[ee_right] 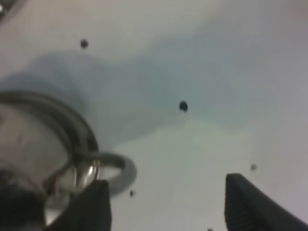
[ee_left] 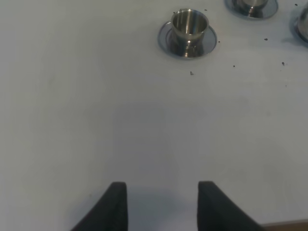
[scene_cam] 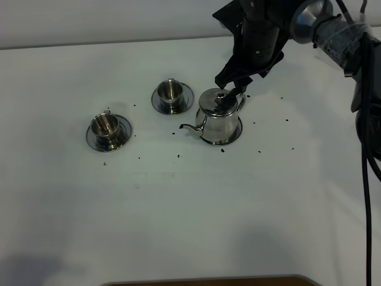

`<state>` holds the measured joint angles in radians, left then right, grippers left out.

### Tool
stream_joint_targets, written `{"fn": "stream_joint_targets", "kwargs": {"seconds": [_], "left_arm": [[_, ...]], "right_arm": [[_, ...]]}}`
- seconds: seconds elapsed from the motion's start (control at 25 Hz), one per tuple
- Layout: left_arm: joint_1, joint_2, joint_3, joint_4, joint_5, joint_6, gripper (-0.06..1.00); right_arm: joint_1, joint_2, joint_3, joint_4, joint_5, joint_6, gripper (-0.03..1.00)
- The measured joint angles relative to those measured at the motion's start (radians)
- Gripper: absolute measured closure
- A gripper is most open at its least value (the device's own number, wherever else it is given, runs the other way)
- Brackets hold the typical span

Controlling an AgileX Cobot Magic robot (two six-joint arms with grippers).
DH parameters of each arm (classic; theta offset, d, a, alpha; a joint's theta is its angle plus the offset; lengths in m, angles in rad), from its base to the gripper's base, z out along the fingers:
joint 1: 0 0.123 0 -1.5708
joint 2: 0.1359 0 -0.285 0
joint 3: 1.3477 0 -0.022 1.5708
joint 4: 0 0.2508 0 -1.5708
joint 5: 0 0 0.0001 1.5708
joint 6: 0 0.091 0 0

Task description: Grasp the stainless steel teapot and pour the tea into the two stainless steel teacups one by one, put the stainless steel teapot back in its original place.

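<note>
The stainless steel teapot [scene_cam: 219, 117] stands upright on its round saucer, the original place [scene_cam: 236, 137], right of centre, its spout pointing left. My right gripper [scene_cam: 236, 90] hovers open just above and behind the lid, over the loop handle. In the right wrist view the handle [ee_right: 118, 168] lies just inside one finger [ee_right: 94, 209], with the gripper [ee_right: 168, 207] not closed on it. Two stainless steel teacups stand on saucers: one [scene_cam: 171, 90] left of the pot, one [scene_cam: 105, 126] farther left. My left gripper [ee_left: 162, 204] is open and empty, well short of the nearer teacup [ee_left: 189, 25].
Small dark specks [scene_cam: 179, 157] are scattered on the white table around the pot and cups. The right arm's body and black cables [scene_cam: 366, 149] fill the right side. A brown edge strip [scene_cam: 202, 281] marks the table's front.
</note>
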<state>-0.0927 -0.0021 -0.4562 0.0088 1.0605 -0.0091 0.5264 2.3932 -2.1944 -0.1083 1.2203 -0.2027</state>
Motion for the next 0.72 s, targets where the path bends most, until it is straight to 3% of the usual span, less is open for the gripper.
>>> {"fn": "stream_joint_targets", "kwargs": {"seconds": [0.32,0.56,0.72], "left_arm": [[0.000,0.000,0.000,0.000,0.000,0.000,0.55],[0.000,0.000,0.000,0.000,0.000,0.000,0.55],[0.000,0.000,0.000,0.000,0.000,0.000,0.55]], "right_arm": [[-0.001,-0.004,0.034,-0.005,-0.001,0.000,0.45],[-0.002,-0.037,0.031,-0.095,-0.001,0.000,0.45],[-0.002,-0.041,0.018,-0.062,-0.001,-0.022,0.45]]}}
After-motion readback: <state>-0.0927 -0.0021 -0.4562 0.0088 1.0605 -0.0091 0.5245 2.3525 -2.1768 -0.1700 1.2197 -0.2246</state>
